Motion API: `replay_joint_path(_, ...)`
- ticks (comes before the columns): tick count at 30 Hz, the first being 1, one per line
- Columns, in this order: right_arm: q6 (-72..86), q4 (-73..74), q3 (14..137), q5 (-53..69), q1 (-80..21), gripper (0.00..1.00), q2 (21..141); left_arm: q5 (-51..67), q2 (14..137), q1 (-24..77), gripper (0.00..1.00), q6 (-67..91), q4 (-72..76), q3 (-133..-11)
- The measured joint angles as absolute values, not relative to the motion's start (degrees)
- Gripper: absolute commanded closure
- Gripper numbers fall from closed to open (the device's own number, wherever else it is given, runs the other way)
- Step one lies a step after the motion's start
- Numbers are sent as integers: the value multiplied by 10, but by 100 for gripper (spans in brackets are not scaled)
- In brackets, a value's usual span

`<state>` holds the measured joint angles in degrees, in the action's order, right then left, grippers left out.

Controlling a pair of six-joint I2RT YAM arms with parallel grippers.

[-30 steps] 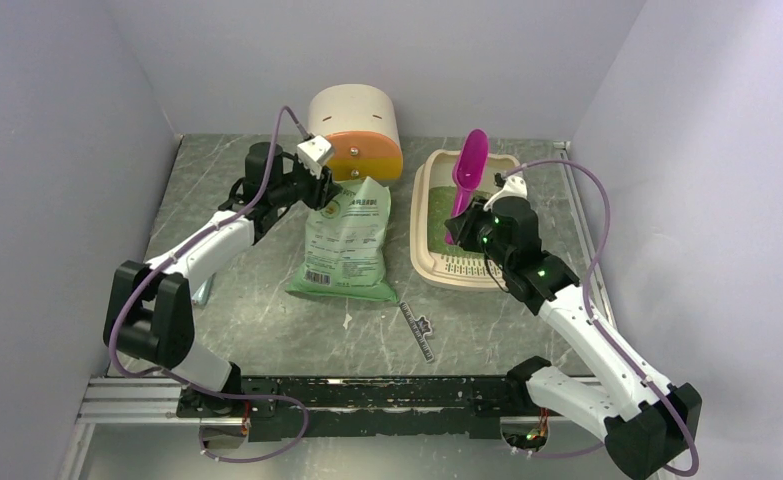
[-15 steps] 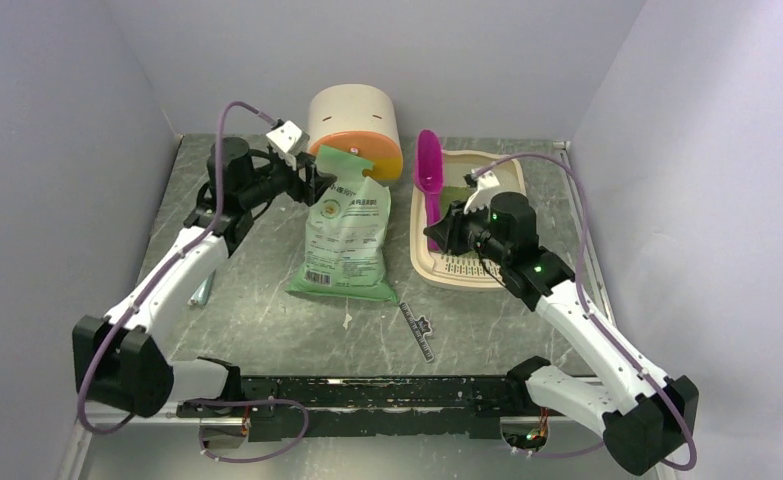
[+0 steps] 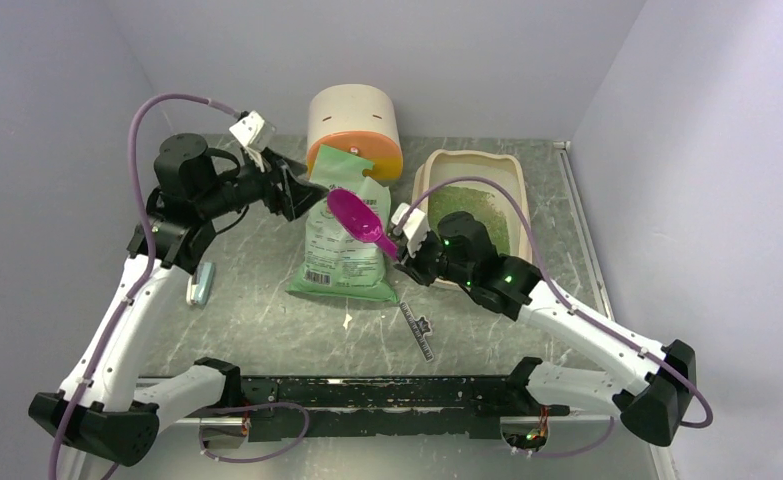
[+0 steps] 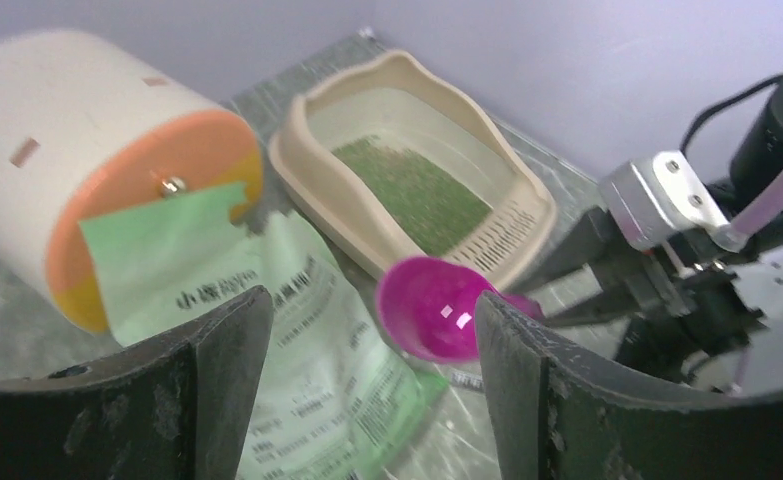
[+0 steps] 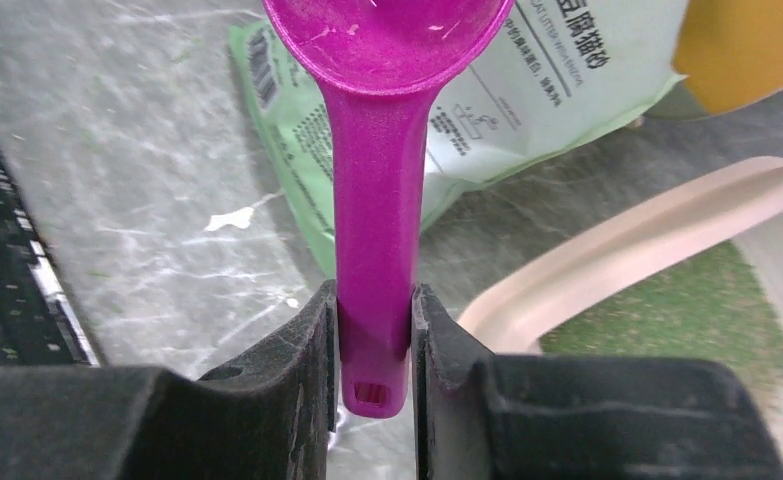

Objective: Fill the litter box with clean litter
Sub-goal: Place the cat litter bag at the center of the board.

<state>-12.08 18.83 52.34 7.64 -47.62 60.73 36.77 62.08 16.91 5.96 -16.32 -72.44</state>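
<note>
While right jaws clamp the scoop [image 3: 359, 222] — clean litter [image 3: 477, 200] in litter box [image 3: 467, 155]; left jaws wide.

Table [image 3: 267, 300]: the top is a grey-green, stone-patterned sheet with pale veins and a dull finish, and it carries a few light specks.

Back wall [image 3: 367, 50]: plain, pale lavender, rising straight from the table's far edge.

Left wall [image 3: 47, 150] and right wall [image 3: 697, 150]: same colour, closing in the table on both sides.

Metal strip [image 3: 579, 215]: runs along the table's right edge, at the foot of the right wall.

Grey ledge [image 3: 387, 452]: lies below the table's near edge.

Lighting: even and soft, with faint shadows.
</note>
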Motion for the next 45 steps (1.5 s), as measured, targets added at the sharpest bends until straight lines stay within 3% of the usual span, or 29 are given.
replay_joint_path(8, -234, 200, 529, -33, -537, 100, 607, 420, 609, 169, 34, 82, -278, -722)
replay_joint_path(22, -314, 195, 528, -92, -572, 100, 590, 468, 634, 170, 48, 116, -306, -708)
replay_joint_path(24, -318, 194, 528, -95, -575, 100, 590, 467, 634, 175, 58, 128, -298, -702)
replay_joint_path(28, -321, 191, 528, -97, -579, 100, 590, 460, 639, 188, 67, 140, -297, -697)
replay_joint_path(31, -321, 184, 528, -97, -580, 99, 590, 447, 645, 197, 85, 139, -298, -697)
replay_joint_path(33, -321, 183, 528, -97, -580, 87, 589, 434, 647, 201, 94, 132, -298, -696)
replay_joint_path(38, -305, 168, 516, -91, -581, 32, 561, 411, 635, 201, 95, 129, -273, -664)
replay_joint_path(45, -206, 51, 482, -117, -582, 11, 457, 386, 582, 202, 95, 159, -228, -591)
